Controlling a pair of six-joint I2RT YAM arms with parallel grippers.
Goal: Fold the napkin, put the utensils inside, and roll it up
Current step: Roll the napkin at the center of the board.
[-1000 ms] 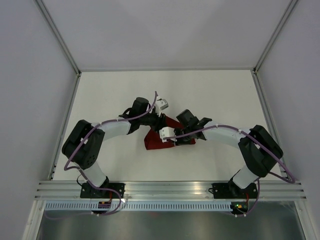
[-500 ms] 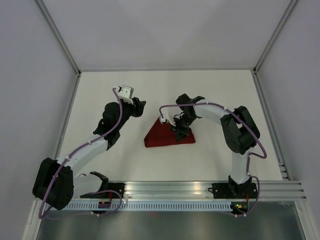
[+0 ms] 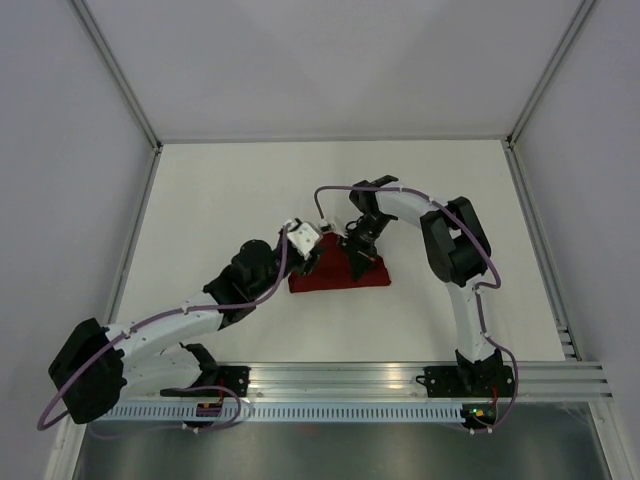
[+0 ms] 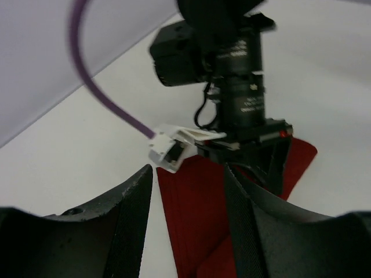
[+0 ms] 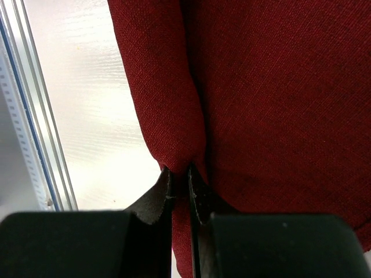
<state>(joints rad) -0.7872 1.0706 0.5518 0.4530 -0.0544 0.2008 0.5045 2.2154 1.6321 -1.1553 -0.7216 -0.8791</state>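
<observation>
The napkin (image 3: pixel 335 275) lies folded into a dark red triangle at mid-table. My right gripper (image 3: pixel 358 260) reaches down onto its near edge, right of the middle. In the right wrist view that gripper (image 5: pixel 179 174) is shut on a raised fold of the napkin (image 5: pixel 278 87). My left gripper (image 3: pixel 308 256) sits high at the napkin's left corner. In the left wrist view it (image 4: pixel 188 174) is open, its fingers held well above the napkin, and the right gripper (image 4: pixel 255 153) stands just beyond. The utensils are out of view.
An aluminium rail (image 3: pixel 340 375) runs along the near table edge and also shows in the right wrist view (image 5: pixel 29 116). Grey walls enclose the white table (image 3: pixel 220 190) on the left, back and right.
My left arm swung out to the back left, then came in high to the napkin's left corner with its jaws a little wider. The right gripper stayed pinched on the napkin.
</observation>
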